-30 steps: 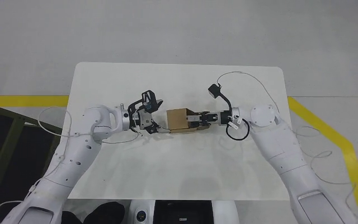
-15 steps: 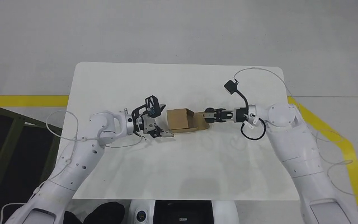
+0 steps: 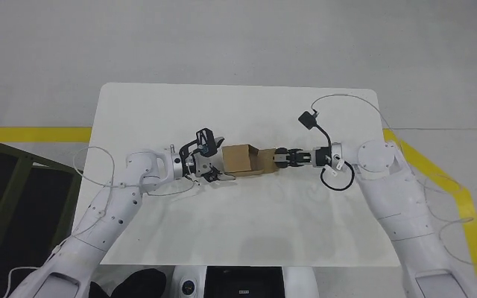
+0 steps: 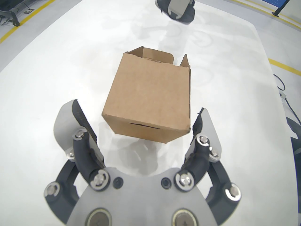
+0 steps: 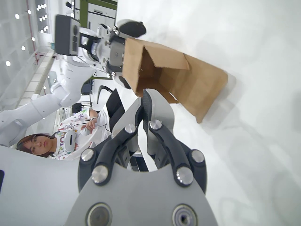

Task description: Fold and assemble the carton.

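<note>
Withdrew shut right fingers (image 5: pixel 155 109) from carton's (image 3: pixel 242 159) open right end; edged wide left fingers (image 4: pixel 80 123) closer; flaps likely left unfolded.

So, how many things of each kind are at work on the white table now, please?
Brown cardboard carton, one end open: 1
Grey metal robot grippers: 2 (left gripper open, right gripper shut)
Total: 3

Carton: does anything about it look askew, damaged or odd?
Nothing damaged. The carton lies on its side on the table, one end closed toward the open left gripper, the other end open with flaps splayed at the shut right gripper.
</note>
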You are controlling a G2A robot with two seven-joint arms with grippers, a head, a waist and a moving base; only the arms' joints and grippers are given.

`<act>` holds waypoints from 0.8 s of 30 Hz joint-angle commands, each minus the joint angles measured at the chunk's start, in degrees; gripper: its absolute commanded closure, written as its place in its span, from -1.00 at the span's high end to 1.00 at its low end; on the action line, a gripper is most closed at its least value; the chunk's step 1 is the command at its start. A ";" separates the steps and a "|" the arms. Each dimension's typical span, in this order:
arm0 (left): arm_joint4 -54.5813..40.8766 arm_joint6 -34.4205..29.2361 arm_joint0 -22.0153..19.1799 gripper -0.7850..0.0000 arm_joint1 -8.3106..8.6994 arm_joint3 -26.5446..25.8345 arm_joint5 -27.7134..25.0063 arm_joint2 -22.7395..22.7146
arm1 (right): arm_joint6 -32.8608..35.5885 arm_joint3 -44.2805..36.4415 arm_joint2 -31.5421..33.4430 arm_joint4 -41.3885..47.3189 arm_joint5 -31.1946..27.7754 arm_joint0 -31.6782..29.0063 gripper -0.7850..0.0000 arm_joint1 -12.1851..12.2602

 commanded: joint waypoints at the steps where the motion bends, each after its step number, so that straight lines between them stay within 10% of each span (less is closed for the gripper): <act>1: 0.32 0.66 -0.59 1.00 -0.28 0.68 -0.19 0.71 | 0.97 -0.78 0.00 -0.14 0.90 -0.69 -1.00 0.22; 24: -1.17 1.50 -3.17 1.00 -1.80 4.96 -2.32 2.70 | -10.72 0.25 -10.54 0.41 2.26 0.26 -1.00 -2.06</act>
